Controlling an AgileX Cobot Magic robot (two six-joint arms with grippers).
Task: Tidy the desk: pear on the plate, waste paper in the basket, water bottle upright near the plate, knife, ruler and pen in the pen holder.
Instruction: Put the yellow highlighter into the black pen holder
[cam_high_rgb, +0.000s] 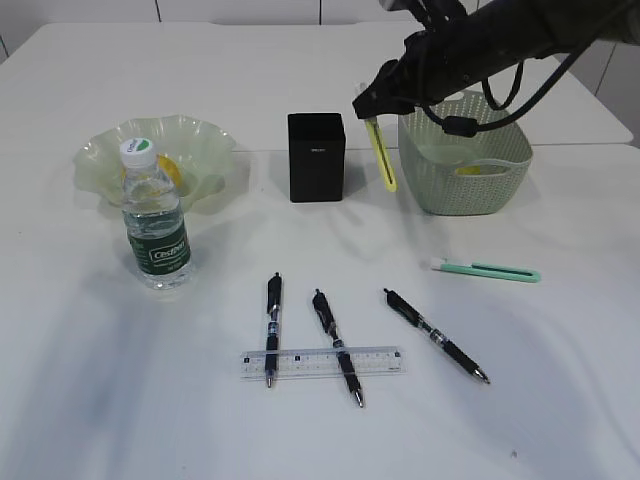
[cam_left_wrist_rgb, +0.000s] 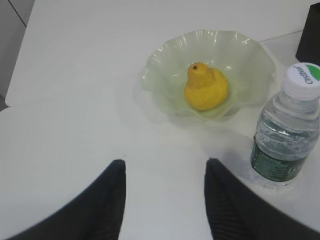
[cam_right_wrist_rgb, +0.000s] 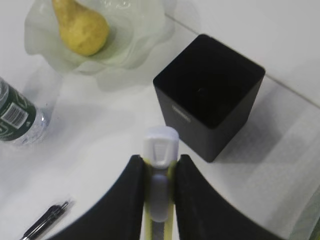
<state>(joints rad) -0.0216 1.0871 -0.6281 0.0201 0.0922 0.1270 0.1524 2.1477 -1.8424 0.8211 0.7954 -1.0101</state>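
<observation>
Yellow knife (cam_high_rgb: 381, 152) hanging in my right gripper (cam_right_wrist_rgb: 159, 172), between the pen holder (cam_high_rgb: 316, 157) and the basket (cam_high_rgb: 466, 166).

I have the right jaws clamped on the knife's handle; it hangs blade-end down above the desk (cam_high_rgb: 560, 370), just right of the black holder's open mouth. My left gripper (cam_left_wrist_rgb: 165, 167) is released, jaws apart over bare tabletop, gripping nothing. The pear (cam_left_wrist_rgb: 205, 87) lies in the plate (cam_left_wrist_rgb: 160, 60), and the water bottle (cam_high_rgb: 155, 219) stands upright just in front of it. Nearer me, three pens lie flat; two of them, the left pen (cam_high_rgb: 272, 327) and the middle pen (cam_high_rgb: 335, 346), cross the ruler (cam_high_rgb: 323, 362), the third (cam_high_rgb: 436, 335) lies to its right. A green knife (cam_high_rgb: 488, 270) lies in front of the basket.
</observation>
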